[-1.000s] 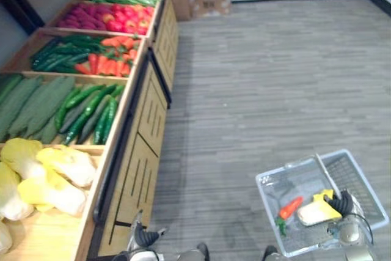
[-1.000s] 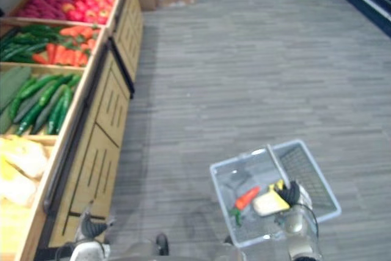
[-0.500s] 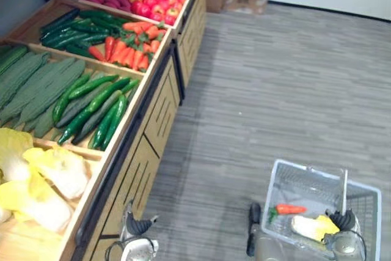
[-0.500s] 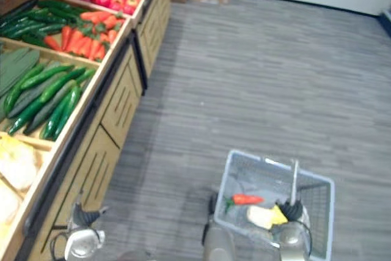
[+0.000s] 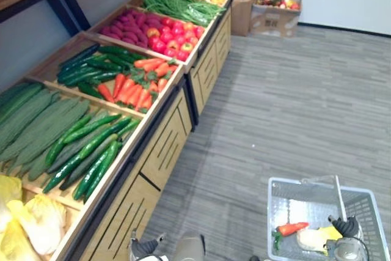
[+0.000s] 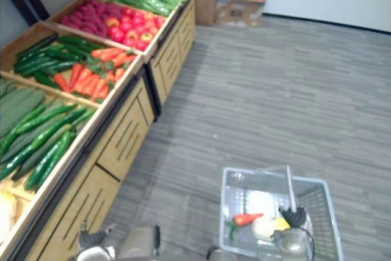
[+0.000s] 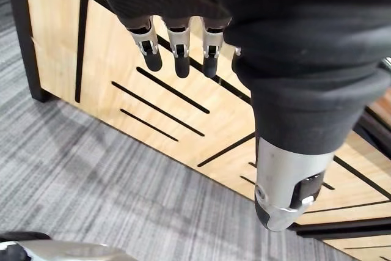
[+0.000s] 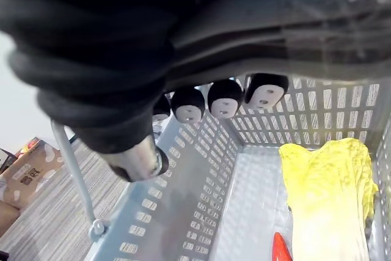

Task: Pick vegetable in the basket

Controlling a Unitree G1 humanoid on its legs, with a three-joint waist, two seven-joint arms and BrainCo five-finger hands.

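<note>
Right hand (image 8: 104, 47) fingers (image 8: 224, 97) curled round handle (image 6: 289, 187); cabbage (image 8: 327, 194), carrot (image 8: 282, 249) below in basket (image 8: 183, 175).

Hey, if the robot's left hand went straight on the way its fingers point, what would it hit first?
Most likely the produce stand's wooden front panel: the left hand points its straight fingers at it, though the depth is unclear.
</note>
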